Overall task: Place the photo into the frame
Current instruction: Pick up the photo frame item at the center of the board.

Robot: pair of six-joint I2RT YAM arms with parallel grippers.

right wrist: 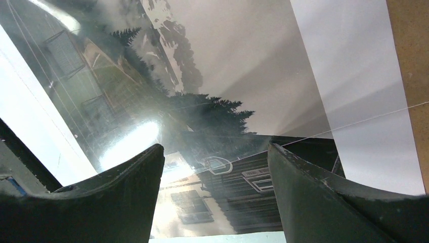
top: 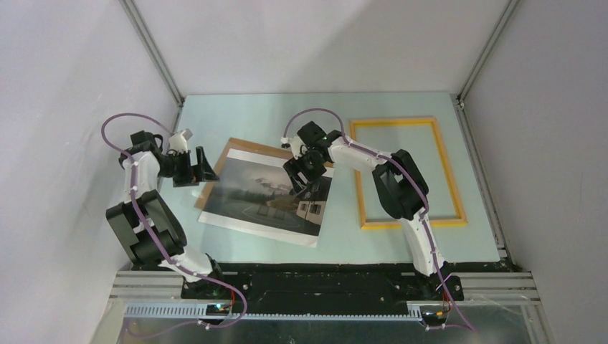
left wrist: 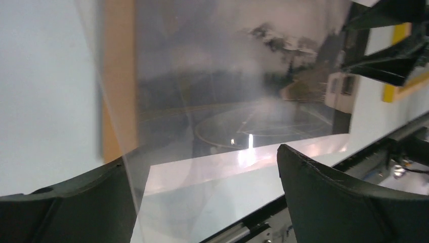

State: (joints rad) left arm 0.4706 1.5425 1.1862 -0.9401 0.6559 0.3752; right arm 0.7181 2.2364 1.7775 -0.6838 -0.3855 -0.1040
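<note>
Top external: perhaps-teal table [top: 251, 118], grey walls [top: 64, 79].

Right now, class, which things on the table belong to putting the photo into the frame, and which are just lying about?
For the job: landscape photo; yellow-orange picture frame.
Also for the job: brown backing board, under the photo.

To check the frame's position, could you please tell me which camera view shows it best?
The top external view: the whole frame lies flat, right of the photo. The left wrist view catches only a yellow sliver of it; the right wrist view shows none.
</note>
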